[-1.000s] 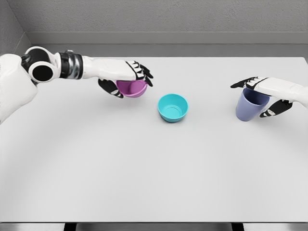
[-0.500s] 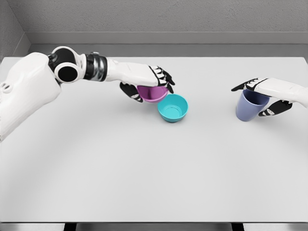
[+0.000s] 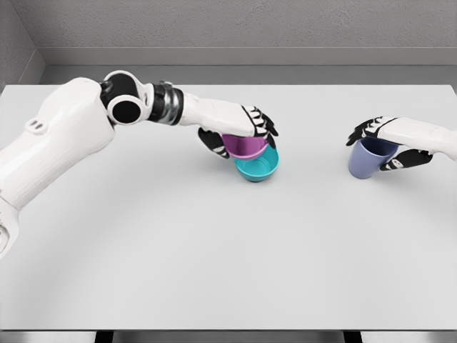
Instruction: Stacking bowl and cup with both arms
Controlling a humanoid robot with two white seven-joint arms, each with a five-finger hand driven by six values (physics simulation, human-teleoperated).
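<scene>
A teal bowl (image 3: pixel 258 169) rests on the white table (image 3: pixel 228 243) near its middle. My left hand (image 3: pixel 243 132) is shut on a purple bowl (image 3: pixel 244 147), holding it from above so that it overlaps the teal bowl's left rim; whether the two touch I cannot tell. Far to the right, my right hand (image 3: pixel 382 143) is shut on a blue-violet cup (image 3: pixel 365 159), fingers over its rim and thumb against its side. The cup is upright, its base low over the table or on it.
Behind the table runs a grey wall (image 3: pixel 243 28). The table's front edge lies near the bottom of the view.
My left arm carried the purple bowl rightward from left of the teal bowl to over its left rim. The right hand and cup shifted only slightly.
</scene>
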